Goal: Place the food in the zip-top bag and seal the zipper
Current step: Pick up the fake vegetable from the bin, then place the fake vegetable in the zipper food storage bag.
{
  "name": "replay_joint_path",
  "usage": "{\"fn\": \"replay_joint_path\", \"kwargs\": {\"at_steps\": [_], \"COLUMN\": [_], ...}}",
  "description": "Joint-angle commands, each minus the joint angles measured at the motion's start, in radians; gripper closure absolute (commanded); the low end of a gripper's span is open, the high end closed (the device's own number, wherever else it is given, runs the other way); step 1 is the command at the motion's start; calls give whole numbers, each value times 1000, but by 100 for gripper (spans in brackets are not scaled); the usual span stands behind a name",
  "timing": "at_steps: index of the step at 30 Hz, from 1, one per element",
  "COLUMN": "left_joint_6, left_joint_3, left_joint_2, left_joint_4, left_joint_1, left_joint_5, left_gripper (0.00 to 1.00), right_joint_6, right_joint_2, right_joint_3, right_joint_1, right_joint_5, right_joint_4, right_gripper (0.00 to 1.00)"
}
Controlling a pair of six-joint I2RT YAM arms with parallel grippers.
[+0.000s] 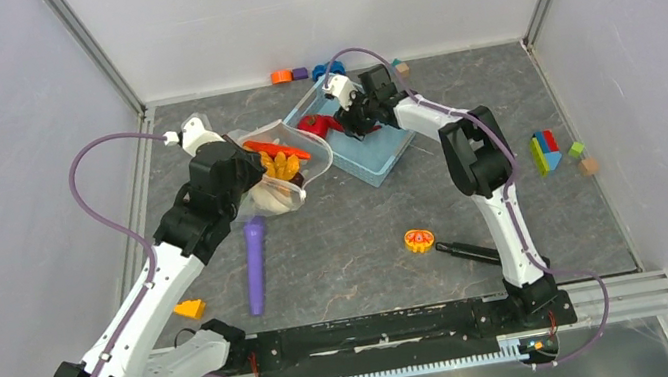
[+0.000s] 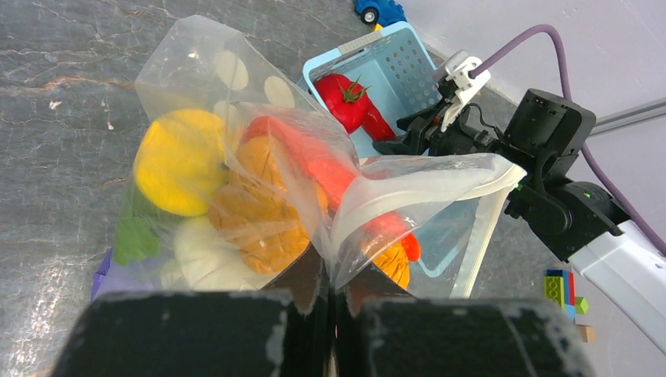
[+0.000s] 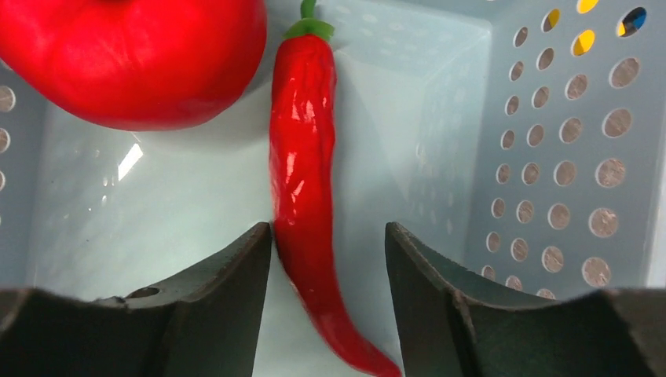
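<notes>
Red chili (image 3: 302, 196) betw R gripper (image 3: 328, 232), wrist-cam only

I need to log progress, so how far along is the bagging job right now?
Done: several foods, including the yellow pepper, already sit inside the zip-top bag. In hand: the left gripper pinches the bag, mouth open, while the right gripper stands open astride the red chili in the basket. Left: the chili and tomato must go in, then the zipper needs sealing.
</notes>
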Motion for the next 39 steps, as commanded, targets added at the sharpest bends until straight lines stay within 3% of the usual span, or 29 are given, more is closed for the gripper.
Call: {"fn": "replay_joint_path", "kwargs": {"at_steps": [1, 6, 13, 21, 27, 39], "left_joint_6": [13, 9, 6, -2, -10, 5], "left_joint_3": [50, 46, 46, 50, 41, 30], "left_joint_2": [-7, -7, 12, 77, 113, 192], "left_joint_4": [39, 43, 63, 78, 87, 112], "left_joint_1": [7, 7, 7, 7, 5, 3], "left_joint_5": [-8, 10, 100, 260, 303, 383], "left_gripper": [98, 98, 98, 98, 98, 98], "right_joint_6": [16, 28, 155, 309, 374, 387], "right_joint_2": [0, -52, -206, -510, -682, -1002], "right_joint_3": [-45, -109, -234, -502, -606, -828], "right_joint_1": [-2, -2, -1, -2, -2, -2], "right_joint_5": [-4, 6, 11, 42, 44, -325], "right_joint_4": [-1, 5, 77, 279, 299, 229], "right_gripper": [45, 76, 97, 100, 100, 100]}}
